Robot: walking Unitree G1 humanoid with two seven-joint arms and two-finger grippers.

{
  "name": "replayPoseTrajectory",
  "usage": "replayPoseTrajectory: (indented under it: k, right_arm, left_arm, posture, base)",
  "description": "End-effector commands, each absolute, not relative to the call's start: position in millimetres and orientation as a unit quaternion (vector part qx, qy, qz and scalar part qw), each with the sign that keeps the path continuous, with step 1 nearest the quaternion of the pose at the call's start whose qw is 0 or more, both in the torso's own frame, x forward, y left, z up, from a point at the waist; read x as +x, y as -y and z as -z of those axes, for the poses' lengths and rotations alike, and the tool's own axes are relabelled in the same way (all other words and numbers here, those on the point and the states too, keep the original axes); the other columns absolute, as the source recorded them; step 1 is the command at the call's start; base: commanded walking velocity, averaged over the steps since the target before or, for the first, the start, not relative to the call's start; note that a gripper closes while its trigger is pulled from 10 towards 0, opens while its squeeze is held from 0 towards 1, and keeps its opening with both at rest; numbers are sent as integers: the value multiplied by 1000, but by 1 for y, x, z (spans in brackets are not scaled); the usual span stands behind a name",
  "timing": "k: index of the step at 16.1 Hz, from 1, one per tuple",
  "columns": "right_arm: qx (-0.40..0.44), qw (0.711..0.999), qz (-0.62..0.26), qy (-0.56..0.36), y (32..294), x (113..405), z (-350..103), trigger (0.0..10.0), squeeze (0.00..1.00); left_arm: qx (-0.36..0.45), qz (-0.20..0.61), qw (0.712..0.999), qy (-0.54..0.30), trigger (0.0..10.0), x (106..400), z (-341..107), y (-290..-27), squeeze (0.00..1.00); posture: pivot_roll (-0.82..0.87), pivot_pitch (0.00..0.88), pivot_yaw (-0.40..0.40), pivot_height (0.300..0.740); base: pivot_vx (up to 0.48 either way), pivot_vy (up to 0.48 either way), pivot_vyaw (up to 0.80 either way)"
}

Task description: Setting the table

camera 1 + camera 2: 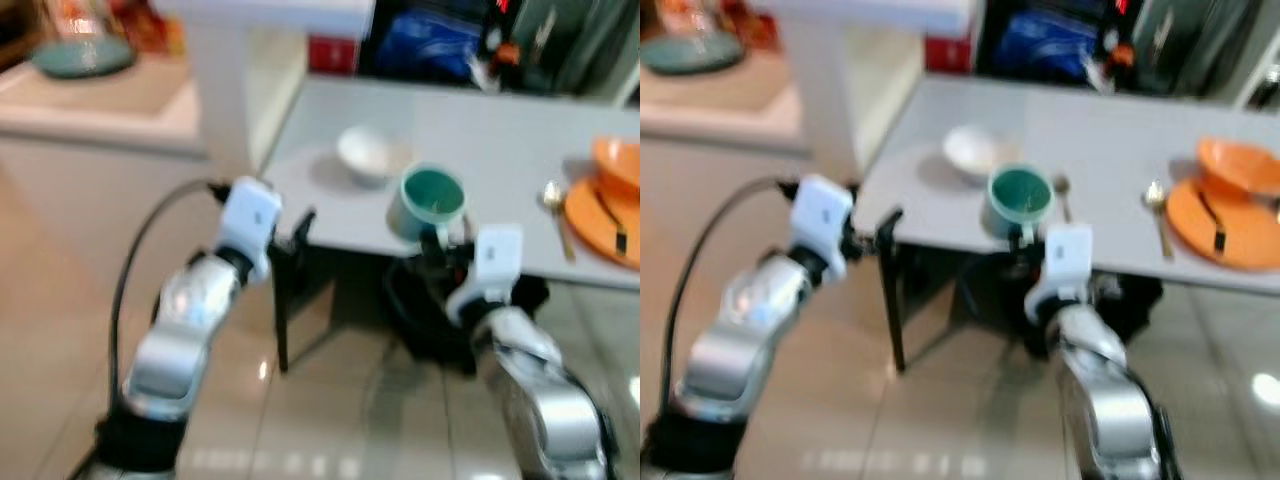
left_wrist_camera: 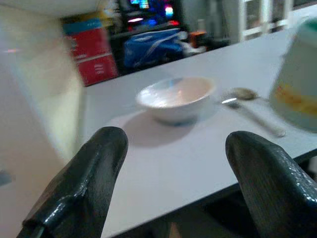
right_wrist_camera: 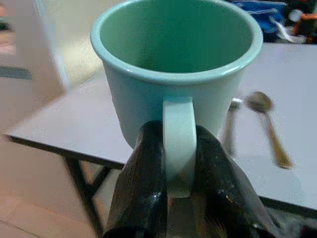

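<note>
**Green mug held by its handle at the table's near edge**

Mint-green enamel catches the eye first: in the left eye view the mug (image 1: 432,203) hangs upright over the near edge of the grey table (image 1: 480,140), carried by the right gripper (image 1: 437,243), which reaches up from below on its silver arm. Behind the mug sits a white bowl (image 1: 366,153). Toward the table's right end lie a gold spoon (image 1: 556,210) and an orange plate (image 1: 603,220), with an orange bowl (image 1: 618,162) at the plate's far rim and a dark utensil across the plate. The left gripper (image 1: 296,236) is raised just beside the table's left corner, holding nothing.

The right eye view gives the same scene, blurred; a second spoon (image 1: 1063,195) lies just right of the mug, between it and the gold spoon.

In the left wrist view the two black fingers (image 2: 84,183) stand well apart with nothing between them, pointing across the tabletop at the white bowl, a spoon beside it and the mug's pale side at the frame's edge.

In the right wrist view the fingers (image 3: 146,183) are pressed together on the mug's handle, one on each side, the mug's open mouth showing a plain green inside. Two spoons lie on the table beyond it.
</note>
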State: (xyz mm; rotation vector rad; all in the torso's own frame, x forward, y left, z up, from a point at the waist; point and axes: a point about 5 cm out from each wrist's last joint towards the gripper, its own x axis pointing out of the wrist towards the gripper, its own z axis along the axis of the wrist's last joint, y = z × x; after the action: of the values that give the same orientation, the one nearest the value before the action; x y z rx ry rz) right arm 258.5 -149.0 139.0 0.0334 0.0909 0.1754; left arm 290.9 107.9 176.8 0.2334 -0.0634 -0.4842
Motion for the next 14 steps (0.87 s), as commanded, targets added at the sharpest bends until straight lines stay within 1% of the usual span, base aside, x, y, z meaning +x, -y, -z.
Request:
replayPoseTrajectory:
  k: [1,3,9,14]
  right_arm:
    - [15,995,-87,-42,146,260,-142,10000,0]
    - [24,996,-77,-48,150,260,-140,10000,0]
    - [16,991,-114,-63,146,257,-137,10000,0]
    - [21,990,-123,-65,141,254,-137,10000,0]
  left_arm:
    - [123,235,964,32,10000,291,-179,-113,0]
    - [123,237,963,30,10000,291,-179,-113,0]
    - [126,242,962,26,10000,290,-179,-114,0]
    - [128,247,960,21,10000,288,-178,-115,0]
  posture:
    - [29,12,-14,740]
    - [28,11,-13,740]
    - [30,13,-14,740]
    - [34,22,-4,740]
  base:
    - [458,0,0]
    - [458,0,0]
    - [453,0,0]
    - [447,0,0]
